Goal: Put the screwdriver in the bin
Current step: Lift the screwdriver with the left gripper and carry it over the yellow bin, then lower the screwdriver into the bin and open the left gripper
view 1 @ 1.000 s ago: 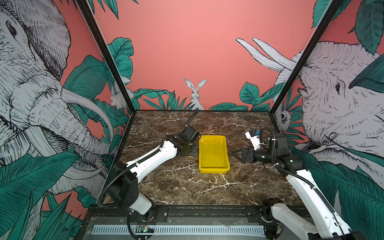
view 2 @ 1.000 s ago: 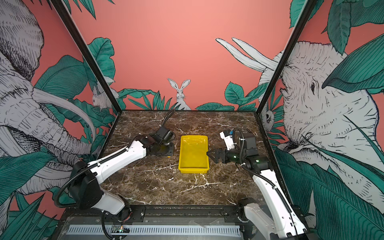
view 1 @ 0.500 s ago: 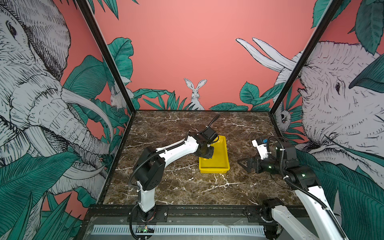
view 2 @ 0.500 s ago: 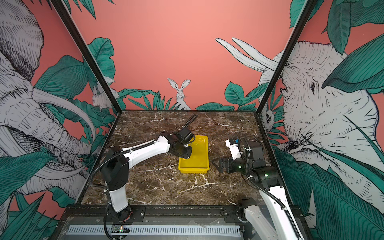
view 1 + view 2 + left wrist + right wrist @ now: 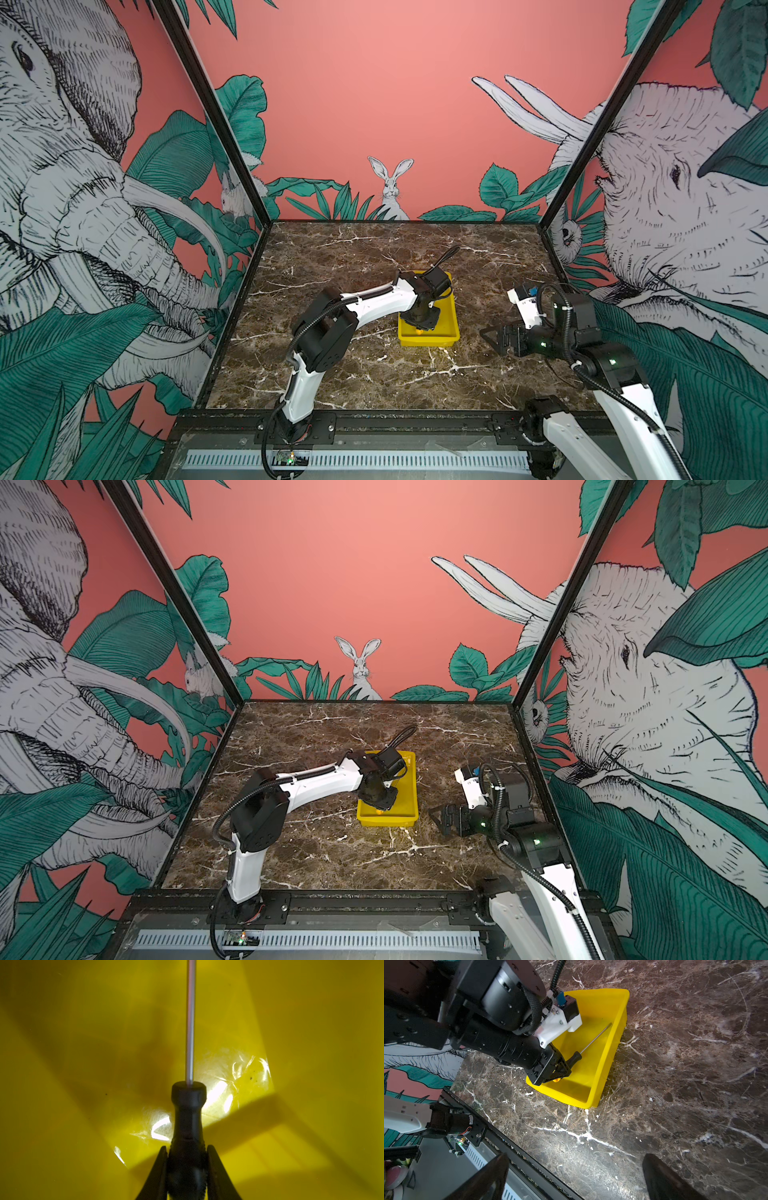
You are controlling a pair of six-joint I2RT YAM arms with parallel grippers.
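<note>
Gripping the black handle of the small slim screwdriver (image 5: 188, 1109) with the thin metal shaft, the left gripper (image 5: 187, 1147) has its jaws drawn narrow against both sides of the handle, and the shaft runs straight out ahead of them. The shallow rectangular bright yellow plastic bin (image 5: 83, 1043) fills everything beyond the jaws in the left wrist view. Seen from the right wrist, the left gripper (image 5: 560, 1070) reaches down inside the bin (image 5: 602, 999), and the screwdriver (image 5: 576, 1057) sits low over the bin's floor, its shaft pointing away from the jaws toward a side wall; whether it touches the floor cannot be told. In both top views the screwdriver (image 5: 419, 331) (image 5: 379, 811) shows only as a yellow-orange butt end poking out behind the jaws, within the bin (image 5: 428, 343) (image 5: 388, 821). The right gripper (image 5: 490, 340) (image 5: 438, 821) hangs over the dark brown marble surface (image 5: 374, 374), beside the bin and apart from it, its jaws spread wide and empty.
</note>
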